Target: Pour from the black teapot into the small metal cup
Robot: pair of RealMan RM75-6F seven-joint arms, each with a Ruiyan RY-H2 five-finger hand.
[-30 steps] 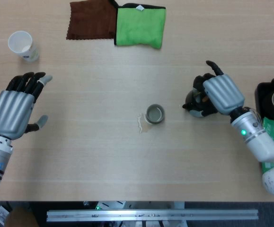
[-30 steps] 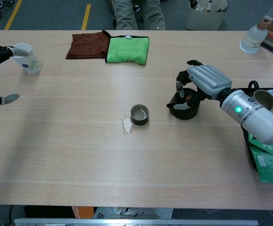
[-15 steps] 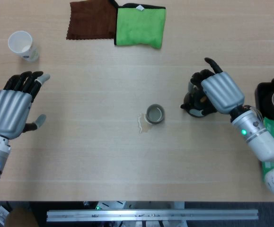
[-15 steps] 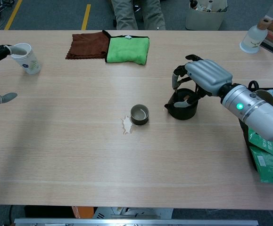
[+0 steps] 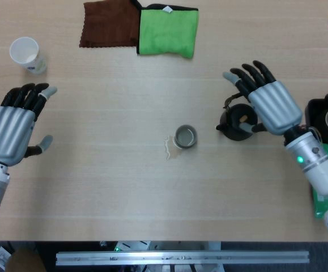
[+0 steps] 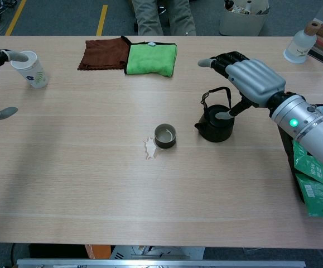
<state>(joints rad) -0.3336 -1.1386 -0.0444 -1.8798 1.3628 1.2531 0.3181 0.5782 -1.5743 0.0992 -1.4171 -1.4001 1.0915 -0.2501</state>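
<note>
Small round metal cup (image 6: 165, 135) stands mid-worktop w/ a little spill just beside it; prob. light, easily tipped. Squat black teapot (image 6: 216, 125) w/ thin arched bail handle (image 6: 215, 91) sits near it, spout toward the cup: likely rigid, heavy-ish; grasp at handle. Right hand (image 6: 254, 79) above the pot, fingers spread, holding nothing. Left hand (image 5: 11, 127) far off, also spread, empty.

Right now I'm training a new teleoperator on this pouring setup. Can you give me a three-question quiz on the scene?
1. True or false: the right robot hand grips the black teapot.
2. What lies on the table beside the small metal cup: A a spoon, B a small spill, C a lid?
3. Which cloth lies nearer the paper cup, the brown cloth or the green cloth?

Key: 1 false; 2 B; 3 brown.
</note>
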